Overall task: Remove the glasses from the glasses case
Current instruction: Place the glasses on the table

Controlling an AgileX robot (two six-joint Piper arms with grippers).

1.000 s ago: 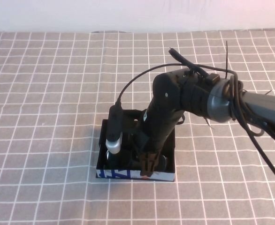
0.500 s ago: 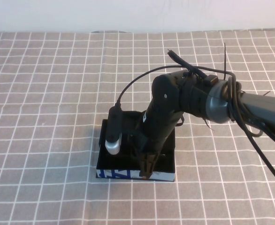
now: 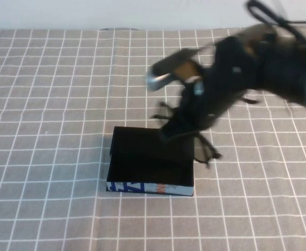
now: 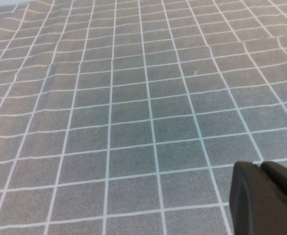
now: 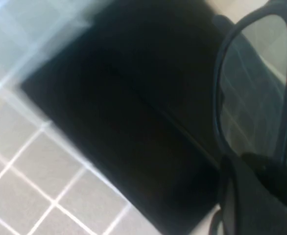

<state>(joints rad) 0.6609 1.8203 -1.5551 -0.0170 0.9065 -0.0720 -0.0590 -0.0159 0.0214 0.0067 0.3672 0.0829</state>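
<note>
The glasses case (image 3: 150,168) lies open on the checked cloth, its inside dark and its blue, white and orange front edge toward me. My right gripper (image 3: 180,129) is shut on the black glasses (image 3: 204,148) and holds them in the air above the case's back right corner. In the right wrist view the gripper (image 5: 266,196) grips the frame below one lens of the glasses (image 5: 256,93), with the case (image 5: 129,112) underneath. My left gripper (image 4: 263,169) is shut and empty over bare cloth; it does not show in the high view.
The grey checked tablecloth (image 3: 48,104) covers the whole table. The right arm (image 3: 268,68) and its cables reach in from the right side.
My right gripper has risen out of the case and moved back and right, carrying the glasses with it. The case now shows its dark inside.
</note>
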